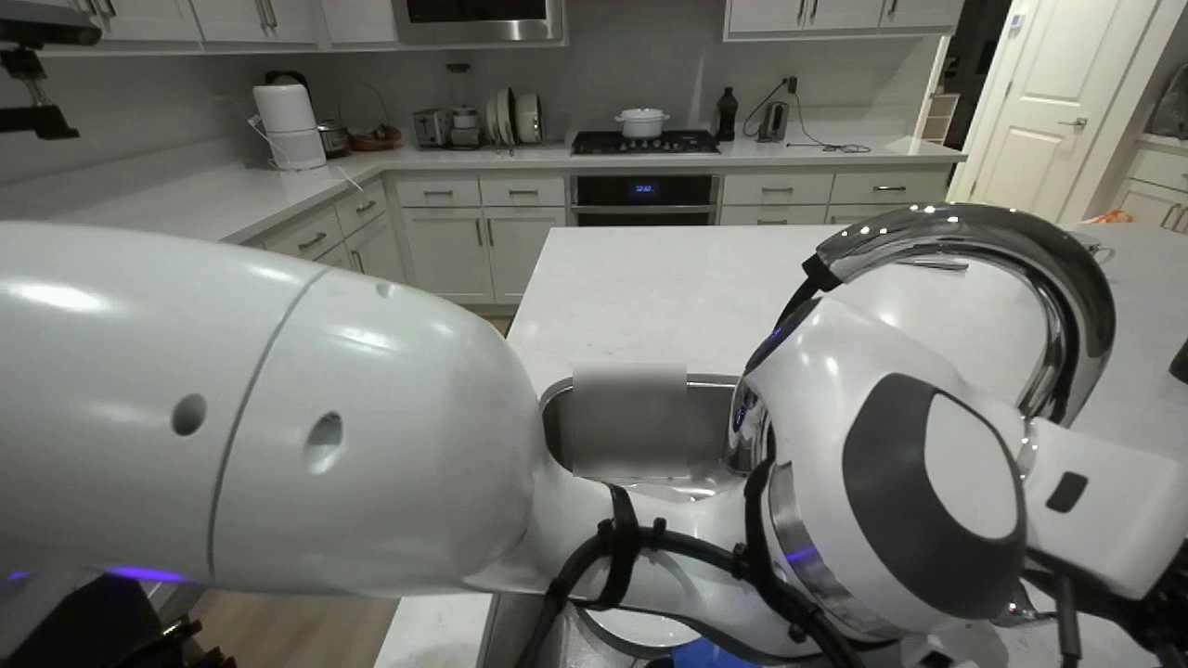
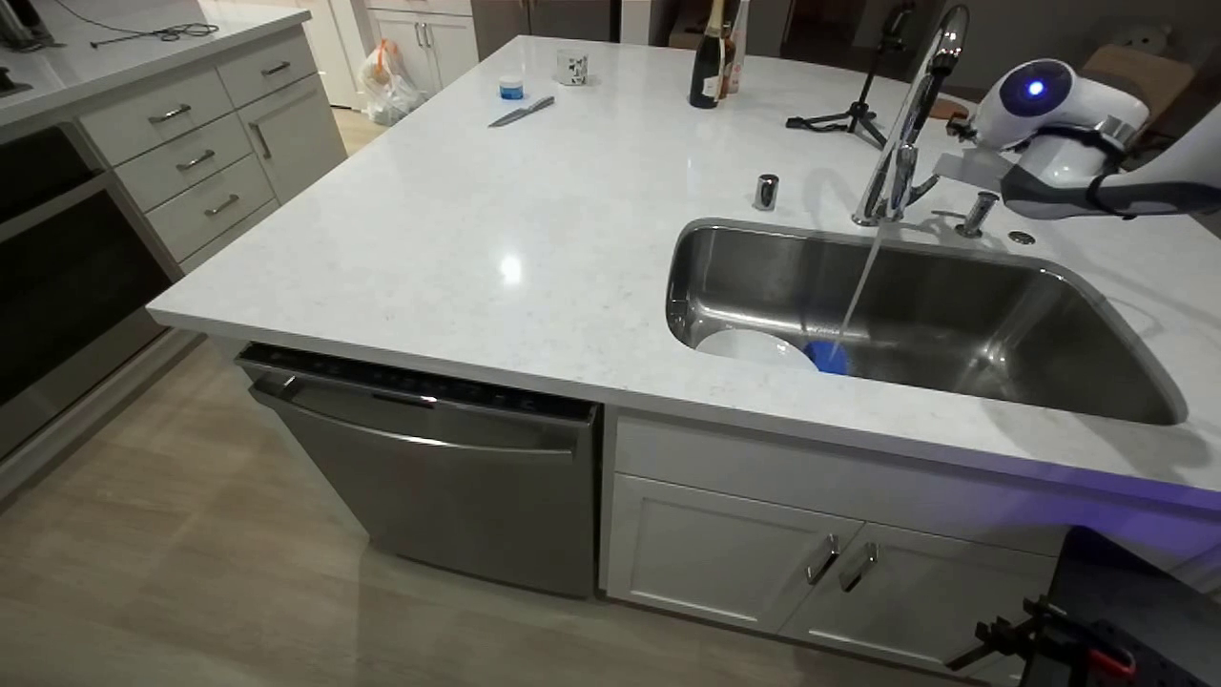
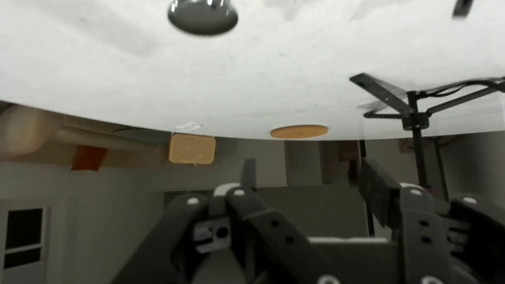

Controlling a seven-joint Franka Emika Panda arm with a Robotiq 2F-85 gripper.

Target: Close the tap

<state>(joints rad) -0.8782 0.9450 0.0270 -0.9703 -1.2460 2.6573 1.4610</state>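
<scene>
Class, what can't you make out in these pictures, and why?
Tap, in an exterior view: base hidden by the arm.
White dish, in an exterior view: partly hidden by countertop.
Sink, in an exterior view: blurred patch.
Chrome object, in wrist view: cut off by top edge.

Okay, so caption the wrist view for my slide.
Seen upside down: the gripper, open and empty, with a black tripod and a brown disc on the white counter beyond.
</scene>
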